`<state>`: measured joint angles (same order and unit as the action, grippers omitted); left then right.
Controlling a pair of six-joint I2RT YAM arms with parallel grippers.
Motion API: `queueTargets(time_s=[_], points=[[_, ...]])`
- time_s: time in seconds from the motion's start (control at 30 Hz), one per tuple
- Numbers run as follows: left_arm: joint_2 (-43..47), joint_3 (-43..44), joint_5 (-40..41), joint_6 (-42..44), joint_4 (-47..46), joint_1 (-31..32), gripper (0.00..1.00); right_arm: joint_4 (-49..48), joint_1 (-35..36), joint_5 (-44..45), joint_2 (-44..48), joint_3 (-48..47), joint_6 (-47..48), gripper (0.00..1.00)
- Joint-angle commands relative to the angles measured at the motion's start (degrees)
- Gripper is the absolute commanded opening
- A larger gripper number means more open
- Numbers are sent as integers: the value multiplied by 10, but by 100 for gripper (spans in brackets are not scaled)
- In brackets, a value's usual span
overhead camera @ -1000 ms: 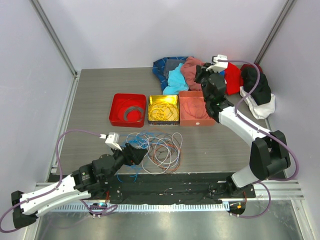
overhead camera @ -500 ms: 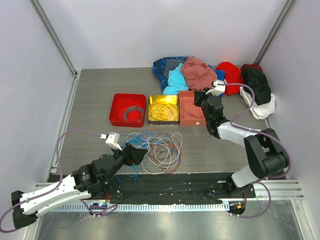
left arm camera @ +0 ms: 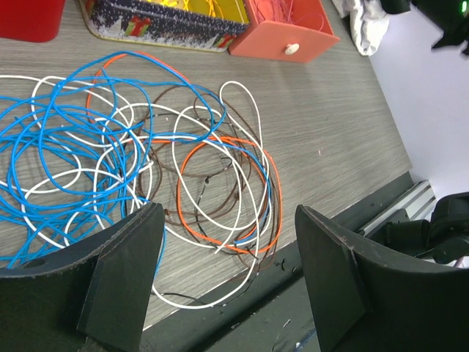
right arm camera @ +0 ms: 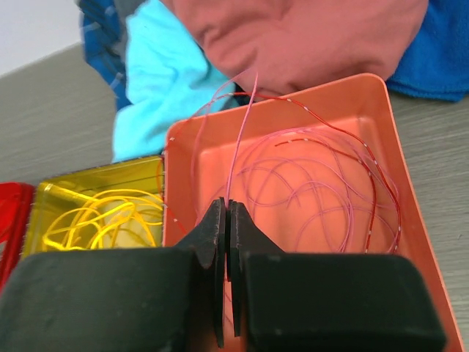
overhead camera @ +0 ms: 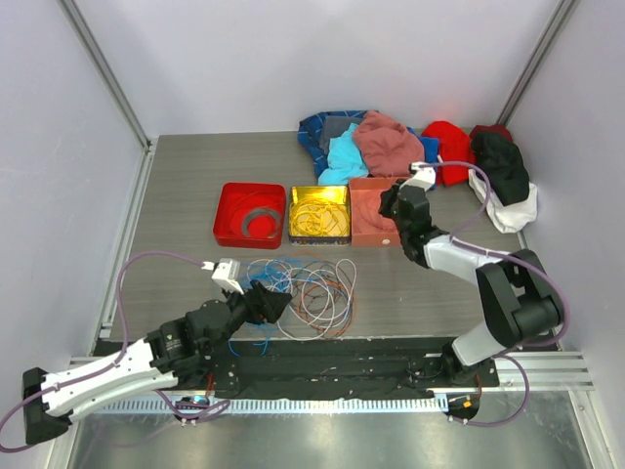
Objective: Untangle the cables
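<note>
1 pink wire (right arm camera: 242, 136) is pinched in the closed right gripper (right arm camera: 227, 220), now lowered from the clothes (right arm camera: 308, 37) over the salmon tray (right arm camera: 415, 213), probably for drop-off; the cables (left arm camera: 110, 139) lie tangled under the gaping, empty left gripper (left arm camera: 227, 213).

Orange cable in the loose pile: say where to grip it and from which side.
Pinch the orange cable at its outer right arc, straight down from above: it lies flat on the table, and that arc looks least crossed by other cables.

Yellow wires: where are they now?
Top view: the yellow wires lie inside the yellow tin, between the red tray on the left and the orange tray.
</note>
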<state>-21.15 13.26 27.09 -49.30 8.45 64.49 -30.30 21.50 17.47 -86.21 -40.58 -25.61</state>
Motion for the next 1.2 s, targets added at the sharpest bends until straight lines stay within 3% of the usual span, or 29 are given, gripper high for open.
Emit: queueTargets(time_s=[0.0, 0.37, 0.5, 0.57, 0.6, 0.7, 0.8, 0.97, 1.07, 1.17], points=[[-12, 6, -5, -2, -34, 1, 77, 104, -1, 32, -53, -99, 7, 1], [40, -1, 11, -5, 8, 1, 77, 166, -8, 70, -149, -175, 55, 1], [37, -2, 15, -5, 6, 1, 77, 177, -8, 47, -128, -159, 42, 1], [31, -2, 14, -5, 2, 1, 77, 176, -8, 36, -106, -136, 23, 13], [30, -2, 14, -5, 0, 1, 77, 182, -8, 34, -79, -130, 18, 29], [23, -4, 12, -5, -9, 1, 77, 195, 7, 61, -17, -102, 15, 52], [15, -5, 10, -5, -19, 1, 77, 224, 24, 90, 25, -93, 27, 62], [-5, 0, 4, -5, -34, 1, 77, 262, 26, 112, 109, -95, 33, 64], [-7, 11, 16, -5, -18, 1, 77, 260, 36, 71, 171, -73, 28, 63], [-3, 23, 45, 0, 4, 1, 78, 262, 88, 56, 232, -31, 28, 63]])
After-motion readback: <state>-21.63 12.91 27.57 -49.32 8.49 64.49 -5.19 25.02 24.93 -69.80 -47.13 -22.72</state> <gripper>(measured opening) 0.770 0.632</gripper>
